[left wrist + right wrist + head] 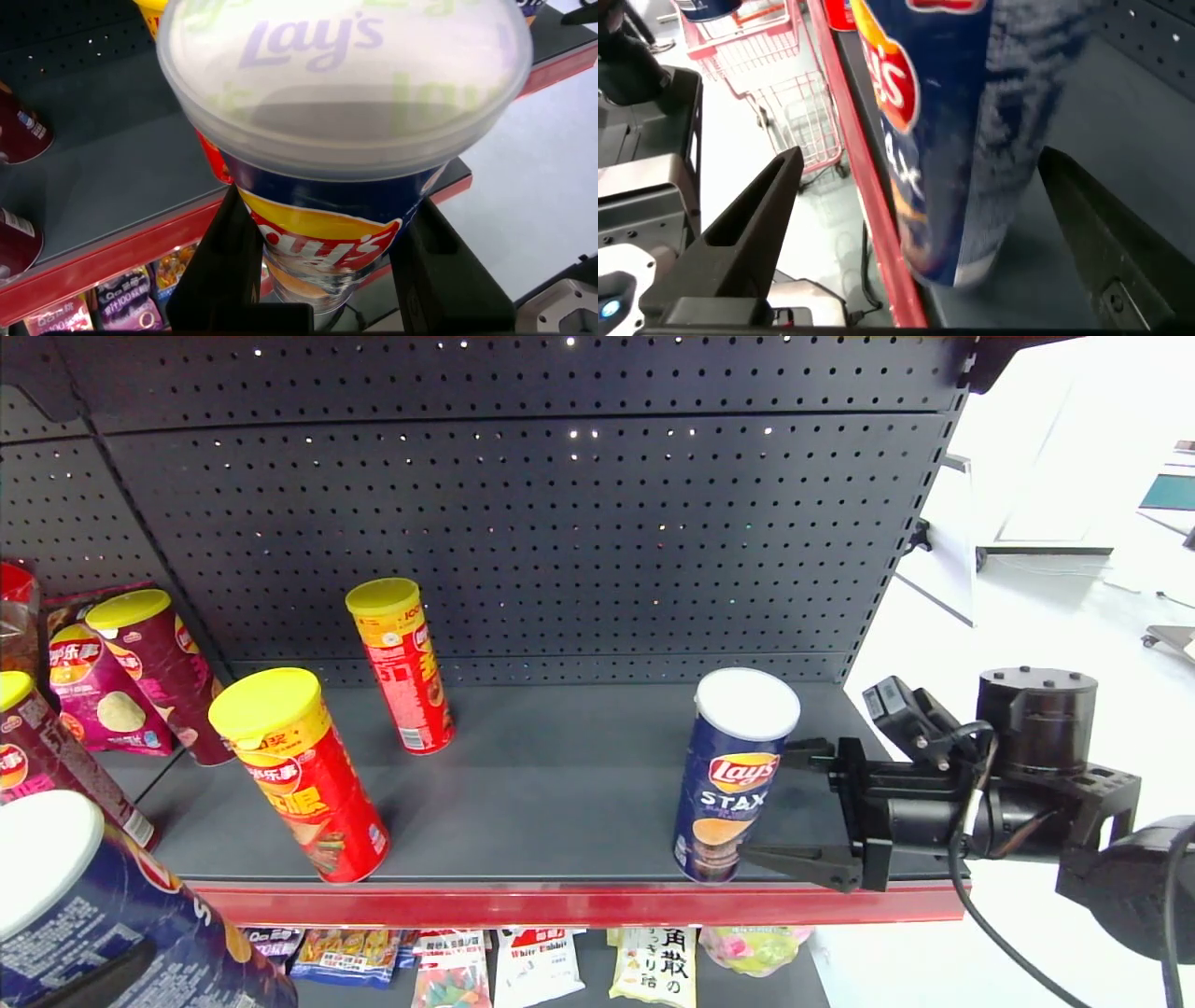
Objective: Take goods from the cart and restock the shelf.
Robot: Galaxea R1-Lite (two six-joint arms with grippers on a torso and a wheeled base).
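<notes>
Right pincer [775,800] released, straddling the blue can [733,775] on the shelf [560,803]; its wrist view adds the cart [775,65]. Left pincer [322,271] grasps a second can [336,140].

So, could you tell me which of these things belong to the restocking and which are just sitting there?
Job: shelf; shelved blue can, inside the open right gripper; second blue can, held in the left gripper; cart.
Just there: two red cans; maroon cans; snack bags below.
</notes>
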